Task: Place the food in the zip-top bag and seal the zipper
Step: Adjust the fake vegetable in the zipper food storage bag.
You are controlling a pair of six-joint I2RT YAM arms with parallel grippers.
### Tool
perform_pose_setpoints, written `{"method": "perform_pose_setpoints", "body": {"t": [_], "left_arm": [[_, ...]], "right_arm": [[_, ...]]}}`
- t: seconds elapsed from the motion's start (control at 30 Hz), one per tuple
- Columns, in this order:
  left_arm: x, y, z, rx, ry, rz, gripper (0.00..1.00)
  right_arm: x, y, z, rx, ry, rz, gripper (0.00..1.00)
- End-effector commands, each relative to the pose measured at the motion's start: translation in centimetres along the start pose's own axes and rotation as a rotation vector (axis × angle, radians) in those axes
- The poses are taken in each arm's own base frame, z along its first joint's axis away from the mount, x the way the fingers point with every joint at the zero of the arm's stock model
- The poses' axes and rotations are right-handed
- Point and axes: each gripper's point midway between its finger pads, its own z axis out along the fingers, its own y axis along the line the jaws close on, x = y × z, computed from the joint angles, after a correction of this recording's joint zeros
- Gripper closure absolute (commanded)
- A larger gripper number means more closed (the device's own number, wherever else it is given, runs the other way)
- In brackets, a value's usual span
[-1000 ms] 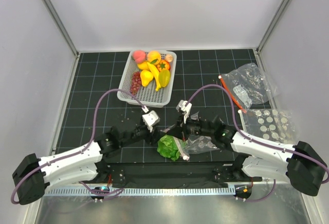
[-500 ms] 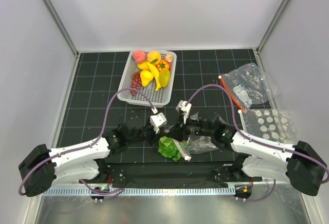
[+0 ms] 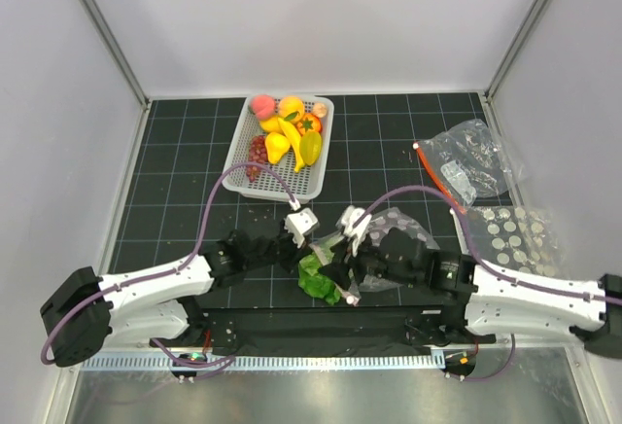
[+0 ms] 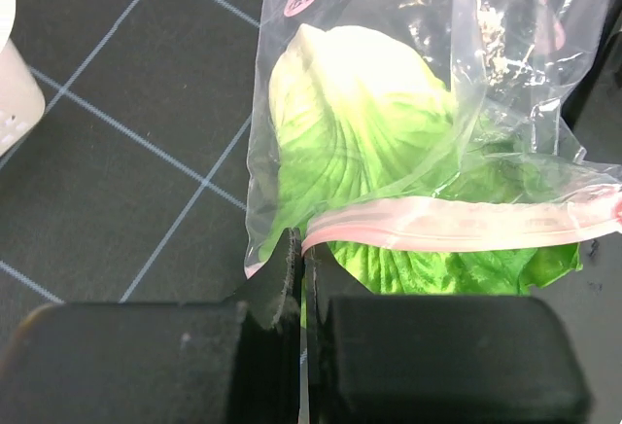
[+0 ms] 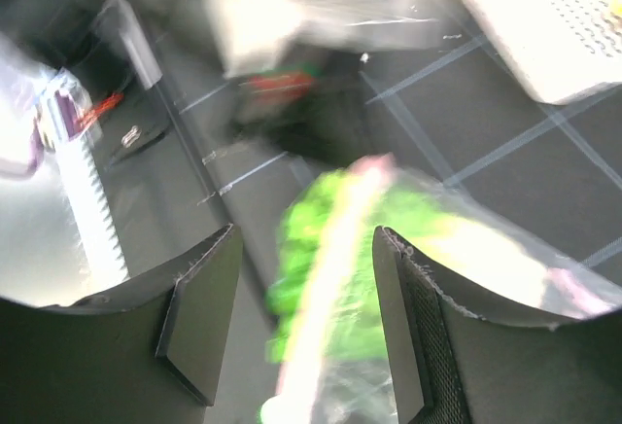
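The zip-top bag (image 4: 292, 74) is clear with pinkish dots and holds the green cabbage (image 4: 360, 123), which lies near the table's front (image 3: 313, 278). The pale pink zipper (image 4: 457, 222) runs across the cabbage. My left gripper (image 4: 301, 249) is shut on the zipper's left end, at the bag's corner (image 3: 309, 252). My right gripper (image 5: 306, 234) is open, its fingers on either side of the blurred zipper (image 5: 335, 249) without touching it. The rest of the food, including a banana (image 3: 290, 137), peach (image 3: 262, 105) and grapes (image 3: 257, 155), lies in the white basket (image 3: 233, 176).
A clear bag with an orange-red strip (image 3: 466, 161) and a flat dotted bag (image 3: 510, 234) lie at the right edge. The two arms meet close together over the front middle of the black grid mat (image 3: 175, 200). Grey walls close in three sides.
My left gripper has moved down and shut on the zipper's end. My right gripper has opened and let go, and the right arm has shifted up and nearer.
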Motion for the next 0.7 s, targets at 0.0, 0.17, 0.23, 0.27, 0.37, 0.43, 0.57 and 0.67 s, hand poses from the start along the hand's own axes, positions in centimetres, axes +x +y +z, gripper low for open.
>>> {"method": "perform_pose_setpoints", "body": {"t": [0.0,0.17,0.23,0.27,0.37,0.43,0.57,0.67], "left_arm": [[-1.8,0.5,0.0,-0.034,-0.021,-0.028,1.00],[-1.5,0.7,0.1,-0.032,-0.003,-0.051,1.00],[-1.5,0.8,0.0,-0.031,-0.005,-0.066,1.00],[-1.7,0.5,0.0,-0.018,-0.009,-0.071,1.00],[-1.9,0.3,-0.3,0.002,-0.017,-0.084,1.00],[-2.1,-0.1,-0.5,0.021,-0.023,-0.092,1.00],[-2.6,-0.9,-0.9,0.064,-0.034,-0.101,1.00],[-2.6,-1.3,-1.0,0.085,-0.022,-0.107,1.00]], "right_arm": [[0.3,0.1,-0.8,0.189,0.055,-0.190,0.37],[2.1,4.3,-0.3,0.147,0.077,-0.352,0.43],[3.1,4.5,0.2,0.136,0.111,-0.369,0.48],[3.9,4.2,0.5,0.145,0.123,-0.383,0.53],[5.8,4.1,2.0,0.161,0.144,-0.412,0.55],[6.7,3.9,2.9,0.186,0.171,-0.432,0.55],[7.4,3.4,4.5,0.257,0.217,-0.491,0.59],[8.5,1.6,5.2,0.371,0.265,-0.568,0.61]]}}
